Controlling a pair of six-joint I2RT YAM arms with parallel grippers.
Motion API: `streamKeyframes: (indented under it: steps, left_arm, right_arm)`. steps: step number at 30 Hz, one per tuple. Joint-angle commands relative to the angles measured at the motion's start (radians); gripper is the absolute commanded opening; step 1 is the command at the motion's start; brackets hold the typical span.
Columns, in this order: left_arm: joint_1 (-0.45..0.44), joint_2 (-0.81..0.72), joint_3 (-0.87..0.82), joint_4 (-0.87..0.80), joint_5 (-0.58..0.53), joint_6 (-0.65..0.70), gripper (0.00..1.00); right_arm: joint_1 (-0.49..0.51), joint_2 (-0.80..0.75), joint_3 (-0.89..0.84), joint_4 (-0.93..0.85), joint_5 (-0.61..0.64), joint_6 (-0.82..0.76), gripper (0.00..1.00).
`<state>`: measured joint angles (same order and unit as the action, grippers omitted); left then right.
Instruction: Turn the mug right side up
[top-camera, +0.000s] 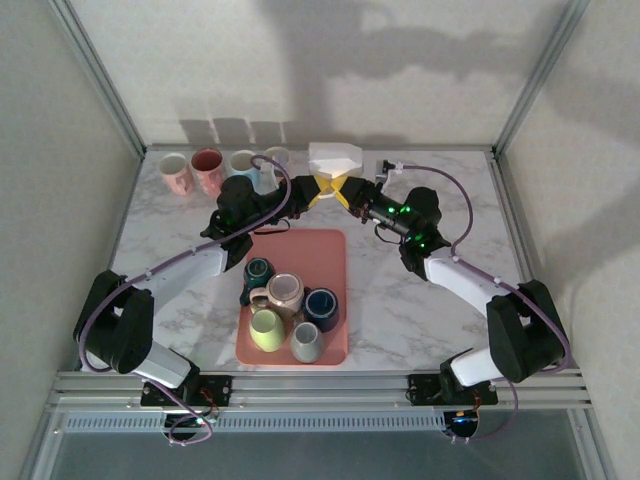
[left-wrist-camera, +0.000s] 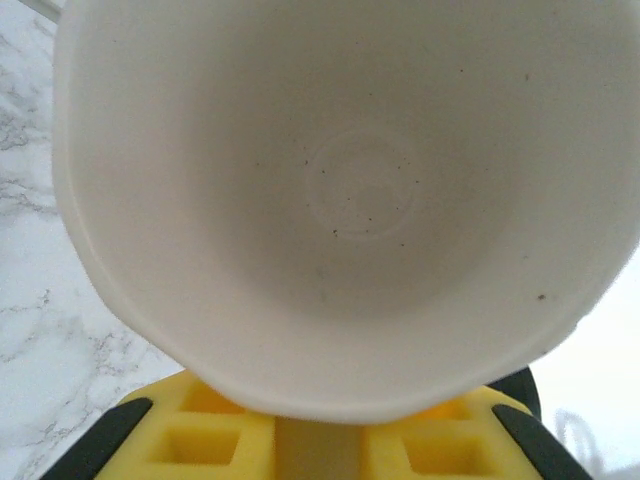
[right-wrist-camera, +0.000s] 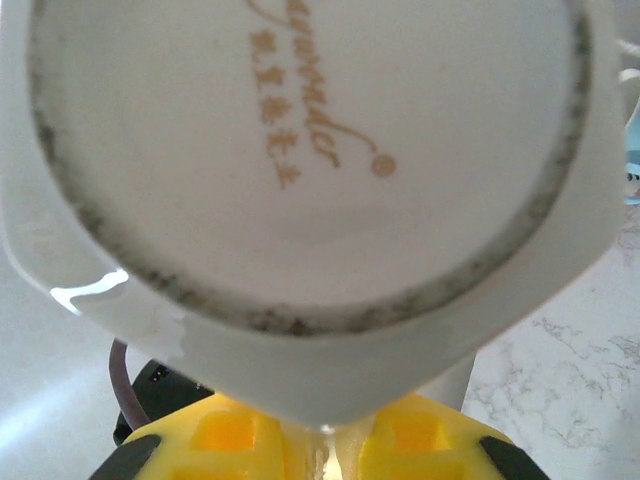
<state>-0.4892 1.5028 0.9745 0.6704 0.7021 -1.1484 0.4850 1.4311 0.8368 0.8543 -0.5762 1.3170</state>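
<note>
Both arms meet at the middle of the bench's far edge. The left end effector (top-camera: 322, 192) is pinched on the handle of a white mug (top-camera: 335, 160), and the right end effector (top-camera: 347, 193) is nipped on the same handle. In the left wrist view the left end effector (left-wrist-camera: 315, 425) has its yellow fingers (left-wrist-camera: 220, 440) drawn close together under the lip, with the mug (left-wrist-camera: 360, 190) showing its bare inside. In the right wrist view the right end effector (right-wrist-camera: 322, 430) grips the handle, beyond the unglazed foot ring, and gold script runs across the underside of the mug (right-wrist-camera: 300, 150).

The mug therefore appears to lie on its side between the two arms. It is held well clear of the marble bench (top-camera: 420, 300).

The turn looks about half done. Next, one arm probably has to let go while the other rolls the mouth upward and sets the base down flat, most likely beside the row of mugs (top-camera: 225, 170) standing along the far edge towards the left corner. A thin grip on the handle could slip during that roll.

More mugs wait on the pink tray (top-camera: 325, 245) near the front edge.
</note>
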Motion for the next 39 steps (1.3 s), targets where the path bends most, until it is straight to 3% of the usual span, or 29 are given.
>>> streamKeyframes:
  steps: [1, 6, 13, 20, 23, 30, 39]
  left_arm:
    - [-0.007, 0.001, 0.027, 0.068, 0.007, 0.035, 0.0]
    - [-0.008, -0.03, 0.023, 0.077, -0.015, 0.094, 0.0]
    - [-0.004, -0.065, 0.033, 0.017, -0.027, 0.187, 0.0]
    - [0.008, -0.1, 0.062, -0.136, -0.045, 0.32, 0.0]
    - [0.011, -0.111, 0.093, -0.238, -0.062, 0.408, 0.0]
    - [0.013, -0.103, 0.191, -0.487, -0.119, 0.61, 0.0]
    - [0.014, -0.071, 0.257, -0.614, -0.188, 0.705, 0.0]
  right_arm:
    - [0.014, -0.055, 0.049, 0.004, -0.01, -0.095, 0.23]
    - [0.015, -0.091, 0.044, -0.119, 0.01, -0.164, 0.41]
    - [-0.002, -0.201, 0.01, -0.346, 0.046, -0.33, 0.52]
    - [-0.01, -0.339, 0.093, -0.909, 0.264, -0.697, 0.54]
    - [-0.01, -0.37, 0.12, -1.049, 0.356, -0.812, 0.56]
    - [-0.01, -0.381, 0.177, -1.208, 0.427, -0.985, 0.58]
    - [-0.01, -0.373, 0.183, -1.227, 0.45, -1.005, 0.59]
